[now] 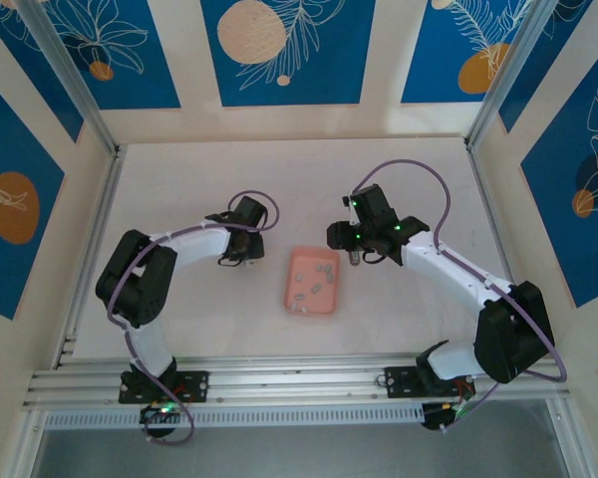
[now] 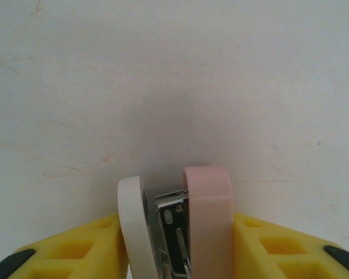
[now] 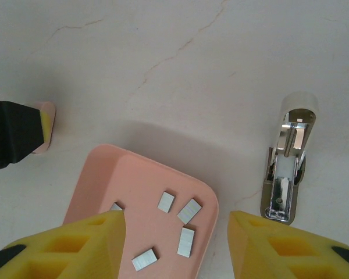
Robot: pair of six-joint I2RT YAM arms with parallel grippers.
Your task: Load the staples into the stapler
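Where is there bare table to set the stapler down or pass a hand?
Free: the far table up to the back wall, and the near strip between the tray and the rail. Crowded: the centre, where the tray sits between the left fingers holding the stapler and the open right fingers, a chrome piece beside it.

- salmon-pink rectangular plastic tray (image 1: 304,259) with rounded corners, flat near the middle of the table; shallow, with a raised rim, seen close from the right wrist (image 3: 122,186)
- off-white tabletop (image 1: 179,179), matt, crossed by faint hairline cracks (image 3: 180,49)
- blue wall panels (image 1: 309,70) with white leaf outlines and orange discs, framed in cream
- ribbed aluminium rail (image 1: 299,383) along the near table edge
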